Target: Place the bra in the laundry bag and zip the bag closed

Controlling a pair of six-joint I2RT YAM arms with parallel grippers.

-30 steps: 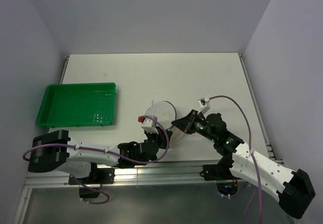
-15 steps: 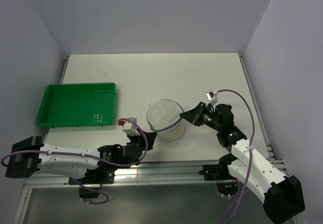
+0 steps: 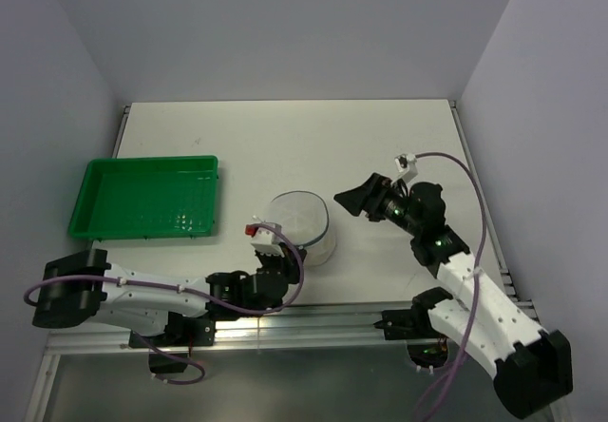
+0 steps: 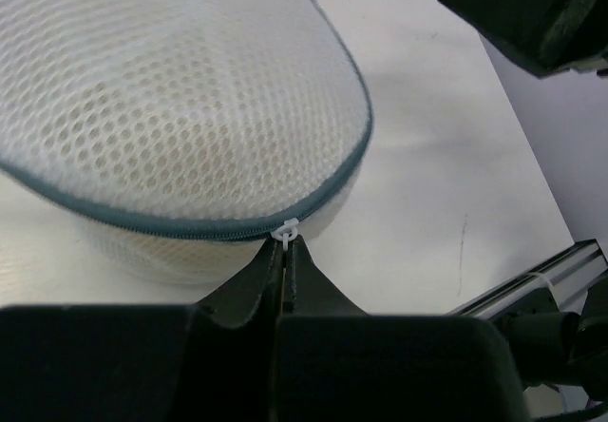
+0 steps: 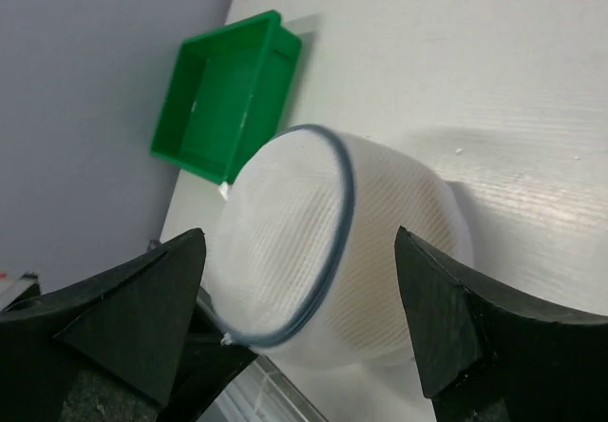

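The right gripper has just let go of the laundry bag and drawn back towards the table's right edge, jaws wide and empty; the bag stands by the middle of the near edge. The left gripper stays pinched on the zipper pull at the bag's near rim; a yellowish tint through the mesh suggests the bra is inside, so zipping looks nearly done.

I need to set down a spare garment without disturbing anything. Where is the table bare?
Bare: the far strip of the table behind the green tray and laundry bag, through to the right edge. Crowded: the near middle, where the left gripper pinches the zipper pull and the open right gripper sits beside the bag.
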